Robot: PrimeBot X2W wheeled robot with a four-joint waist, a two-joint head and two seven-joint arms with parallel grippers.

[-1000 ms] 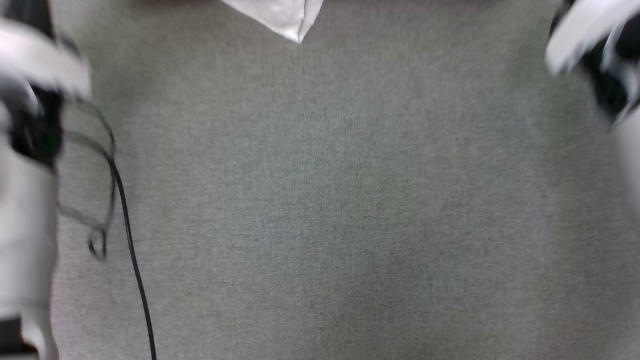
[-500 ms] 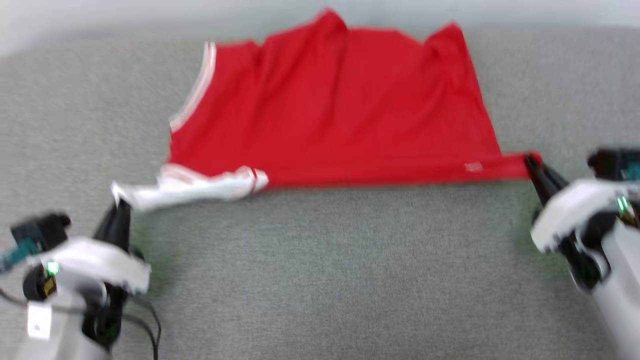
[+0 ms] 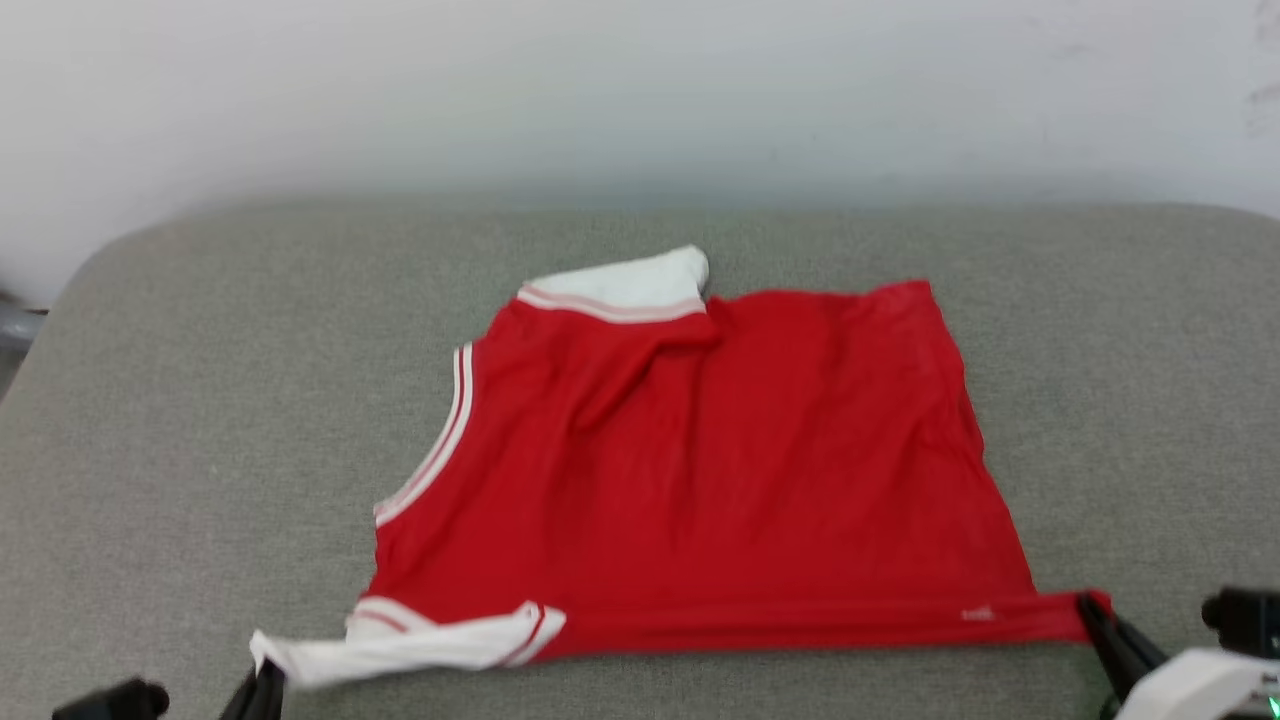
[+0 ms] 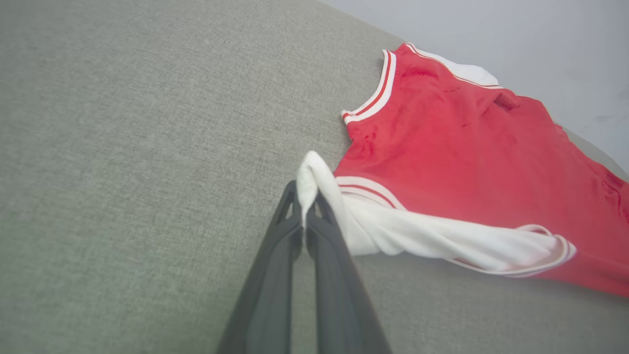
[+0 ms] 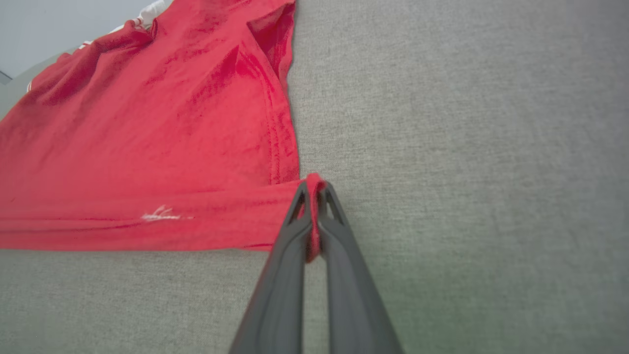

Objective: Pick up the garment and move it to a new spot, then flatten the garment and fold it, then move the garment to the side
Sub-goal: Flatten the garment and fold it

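The garment, a red jersey with white sleeves and striped trim, lies spread on the grey cushion. At the near left, my left gripper is shut on the tip of its twisted white sleeve; the left wrist view shows the left gripper pinching that cloth. My right gripper is shut on the red hem corner at the near right, and the right wrist view shows this right gripper with red cloth between its fingers. A second white sleeve lies at the far side. The near edge is pulled taut between both grippers.
A pale wall rises behind the cushion's far edge. The cushion's rounded left corner drops off at the left. Bare grey fabric lies right of the garment and along the near edge.
The head camera has tilted up from the bare cushion to the garment and the wall. Both grippers stay shut on the sleeve and the hem corner.
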